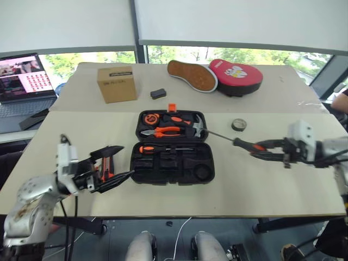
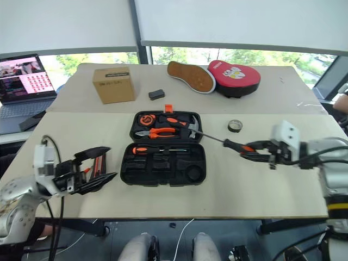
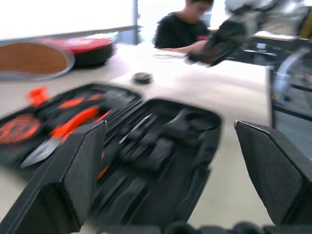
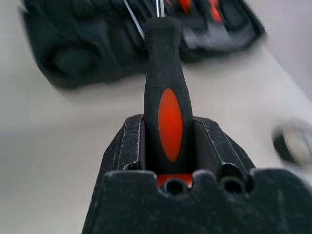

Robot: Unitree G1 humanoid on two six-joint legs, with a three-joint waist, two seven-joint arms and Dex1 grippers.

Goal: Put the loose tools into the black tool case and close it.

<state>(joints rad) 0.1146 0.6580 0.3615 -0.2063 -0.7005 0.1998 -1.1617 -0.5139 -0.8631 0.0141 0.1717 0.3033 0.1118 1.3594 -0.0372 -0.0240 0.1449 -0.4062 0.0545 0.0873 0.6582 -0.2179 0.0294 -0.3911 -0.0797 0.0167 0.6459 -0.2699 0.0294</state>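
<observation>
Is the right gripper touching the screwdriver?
Touching. The right wrist view shows the right gripper closed on both sides of the screwdriver handle, no gap visible.

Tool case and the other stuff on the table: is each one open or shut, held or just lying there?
Tool case: open, flat on the table.
Screwdriver: held by its handle, shaft pointing toward the case.
Right gripper: shut on the screwdriver.
Left gripper: open, holding nothing.
Tape roll: lying loose on the table.
Utility knife: lying loose beside the case.
Laptop: open, screen lit.
</observation>
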